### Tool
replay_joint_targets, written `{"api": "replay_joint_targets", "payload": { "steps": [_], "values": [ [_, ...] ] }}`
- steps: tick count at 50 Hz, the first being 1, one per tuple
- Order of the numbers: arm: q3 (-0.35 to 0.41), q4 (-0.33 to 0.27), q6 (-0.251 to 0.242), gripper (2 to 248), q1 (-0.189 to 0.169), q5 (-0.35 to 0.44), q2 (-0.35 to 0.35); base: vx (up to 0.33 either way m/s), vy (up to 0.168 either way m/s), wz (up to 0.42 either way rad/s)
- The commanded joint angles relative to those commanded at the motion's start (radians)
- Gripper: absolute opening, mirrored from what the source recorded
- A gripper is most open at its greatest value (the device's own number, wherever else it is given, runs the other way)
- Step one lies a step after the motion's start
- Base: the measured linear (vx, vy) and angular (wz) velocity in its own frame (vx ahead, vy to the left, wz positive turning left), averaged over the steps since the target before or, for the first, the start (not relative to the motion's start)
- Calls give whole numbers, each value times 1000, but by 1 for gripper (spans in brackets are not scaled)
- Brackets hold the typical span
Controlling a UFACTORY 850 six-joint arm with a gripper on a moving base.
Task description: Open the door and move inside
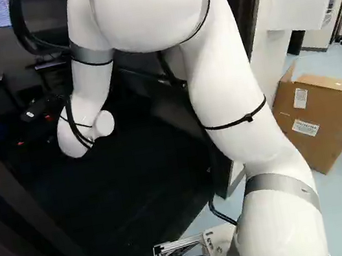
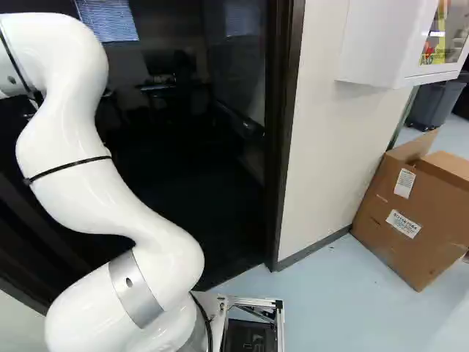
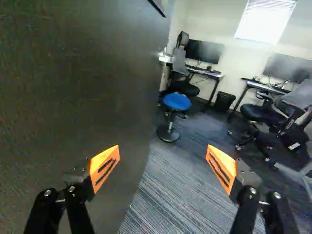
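The widest thing is a pale wall (image 2: 322,125) to the right of the dark door frame (image 2: 287,132) in the right base view. What looks to be the door (image 3: 73,92), a broad dark panel, stands open within the door frame, beside the tool (image 1: 35,130); the room shows past its edge. The white arm (image 1: 241,116) rises outside the door frame and reaches toward its opening. Right of the door frame, a white cabinet (image 2: 381,40) hangs on the wall, and below it a cardboard box (image 2: 410,220) leans on the pale floor. Beyond the door frame, in the wrist view, are a desk (image 3: 207,73) with a monitor, a dark office chair (image 3: 263,113), a round blue stool (image 3: 176,102) and a black bin (image 3: 224,100). Smallest, at the opening of the door frame, the tool stands wide, its orange pads (image 3: 104,165) well apart with nothing held between them
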Motion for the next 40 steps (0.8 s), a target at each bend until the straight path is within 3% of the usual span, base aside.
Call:
{"api": "replay_joint_targets", "payload": {
  "steps": [40],
  "values": [
    [139, 149, 0, 247, -95, 0, 109, 0, 0, 0]
  ]
}}
